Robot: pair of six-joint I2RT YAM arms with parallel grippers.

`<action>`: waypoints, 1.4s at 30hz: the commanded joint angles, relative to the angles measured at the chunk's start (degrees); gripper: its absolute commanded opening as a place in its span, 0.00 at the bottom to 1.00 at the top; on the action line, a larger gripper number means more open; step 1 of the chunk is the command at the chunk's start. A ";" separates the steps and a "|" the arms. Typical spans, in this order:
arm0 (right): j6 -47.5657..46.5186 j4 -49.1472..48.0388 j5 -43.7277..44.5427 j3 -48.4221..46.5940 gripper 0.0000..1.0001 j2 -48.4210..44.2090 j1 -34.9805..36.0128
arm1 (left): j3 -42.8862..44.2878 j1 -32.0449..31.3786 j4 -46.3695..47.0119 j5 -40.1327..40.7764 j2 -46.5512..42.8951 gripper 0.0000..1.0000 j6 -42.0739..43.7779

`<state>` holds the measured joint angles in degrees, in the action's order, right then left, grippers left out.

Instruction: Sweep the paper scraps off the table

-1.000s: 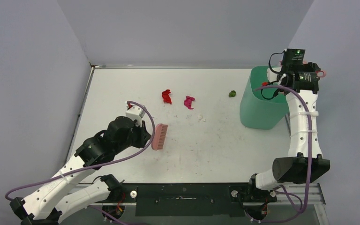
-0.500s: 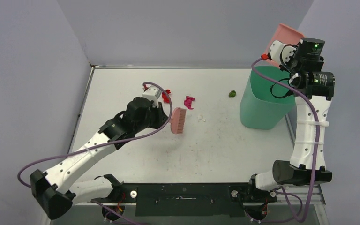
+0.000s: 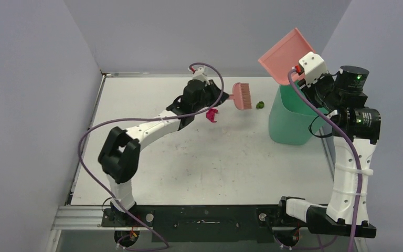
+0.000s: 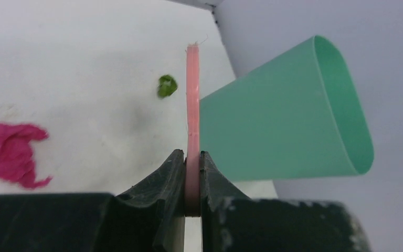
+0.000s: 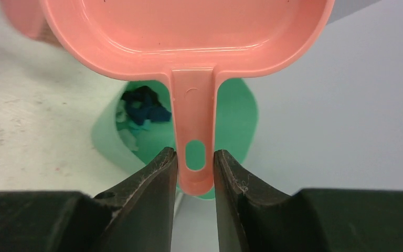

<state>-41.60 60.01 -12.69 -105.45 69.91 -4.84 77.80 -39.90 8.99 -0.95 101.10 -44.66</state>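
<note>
We see a green bin (image 3: 293, 121) standing at the right edge of the tabletop (image 3: 199, 168), close behind the far-right corner of the working area. Over its rim, our right pincer (image 5: 194, 157) is clamped on the handle of a pink dustpan (image 3: 285, 54), which tilts upward; the pan looks bare inside. Down in the bin lie dark blue scraps (image 5: 146, 107) with a few paler bits.

Our left pincer (image 4: 191, 160) is clamped on a pink brush (image 3: 241, 96), whose head sticks out to its right. The green scrap (image 3: 260, 105) lies on the tabletop just beside the brush head, between it and the bin wall. The magenta scrap (image 3: 211, 114) lies near the left pincer on its near side, apart from the brush. The bristles do not touch the tabletop.
</note>
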 commanded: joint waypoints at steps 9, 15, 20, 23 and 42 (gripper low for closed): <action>9.67 -5.82 -11.12 13.08 0.05 -4.58 0.36 | 49.54 -1.05 11.09 -5.88 44.93 0.00 -16.51; 11.19 -5.85 -10.75 13.44 0.05 -1.39 1.07 | 77.01 -2.60 1.18 0.24 65.04 0.00 -21.78; 10.45 -6.18 -10.12 13.96 0.05 0.23 1.60 | 69.35 -3.01 2.77 0.04 63.68 0.00 -25.87; 9.55 -6.88 -9.78 15.16 0.05 0.18 1.92 | 64.06 -3.25 0.95 -1.37 60.86 0.00 -26.51; -1.61 -5.23 -3.36 22.77 0.05 -3.00 10.16 | -9.21 0.20 -8.06 -2.01 12.86 0.00 -20.25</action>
<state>-39.66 56.25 -20.60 -83.83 69.08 1.23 78.19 -39.97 12.86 -4.56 122.32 -71.24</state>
